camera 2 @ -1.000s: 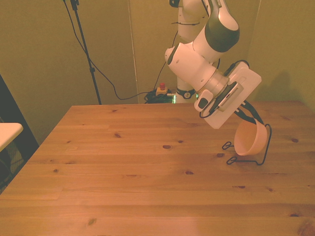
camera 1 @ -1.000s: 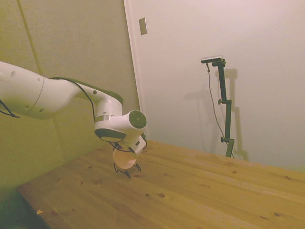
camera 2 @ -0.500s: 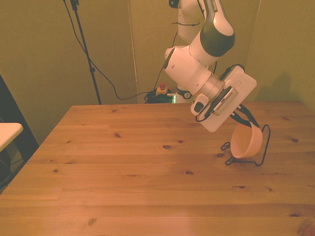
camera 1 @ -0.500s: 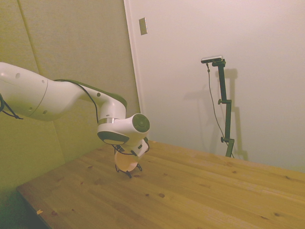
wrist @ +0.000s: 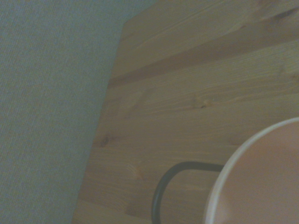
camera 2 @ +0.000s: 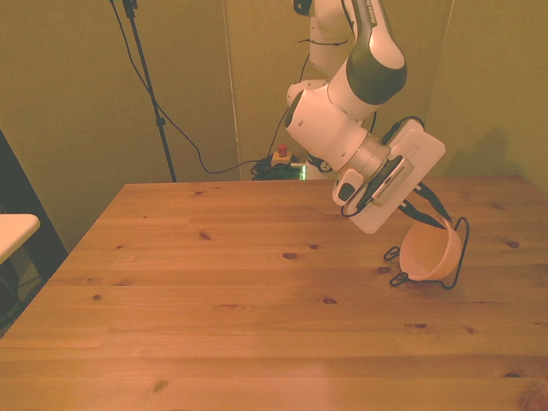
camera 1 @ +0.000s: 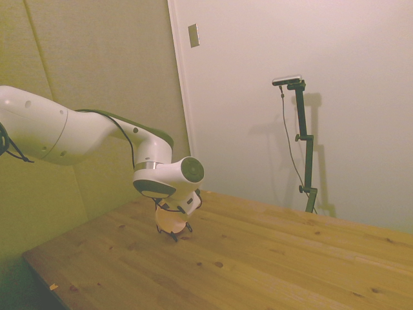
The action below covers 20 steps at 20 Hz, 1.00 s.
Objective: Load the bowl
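Here the small round pale pink-peach plastic bowl (camera 2: 431, 254) sits tilted in the thin black wire rack (camera 2: 462, 244) on the wooden worktop (camera 2: 214, 300), toward the front view's right. The end effector (camera 2: 434, 221) grips the bowl's rim, fingers closed on it.

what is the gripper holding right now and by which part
The gripper holds the pink bowl by its upper rim, over the black wire rack.
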### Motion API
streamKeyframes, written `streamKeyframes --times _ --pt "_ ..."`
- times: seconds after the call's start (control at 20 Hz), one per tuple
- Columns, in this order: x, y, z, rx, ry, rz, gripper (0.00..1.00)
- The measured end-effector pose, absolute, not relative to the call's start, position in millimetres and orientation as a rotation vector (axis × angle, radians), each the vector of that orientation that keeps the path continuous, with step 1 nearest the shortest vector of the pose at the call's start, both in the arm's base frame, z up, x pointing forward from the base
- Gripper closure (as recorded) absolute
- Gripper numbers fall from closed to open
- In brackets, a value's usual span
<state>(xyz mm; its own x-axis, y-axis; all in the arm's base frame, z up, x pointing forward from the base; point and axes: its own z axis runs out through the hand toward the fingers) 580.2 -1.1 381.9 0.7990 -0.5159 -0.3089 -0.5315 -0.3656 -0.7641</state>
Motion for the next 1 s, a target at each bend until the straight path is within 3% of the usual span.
streamKeyframes --times 0.45,0.7,1.0 --pt "561.3 -48.1 425.8 -2.026 0.804 -0.092 0.0" --pt "506.1 -62.0 457.6 -2.127 0.913 -0.194 0.0" --pt "428.6 -60.0 465.2 -2.247 1.041 -0.191 0.0"
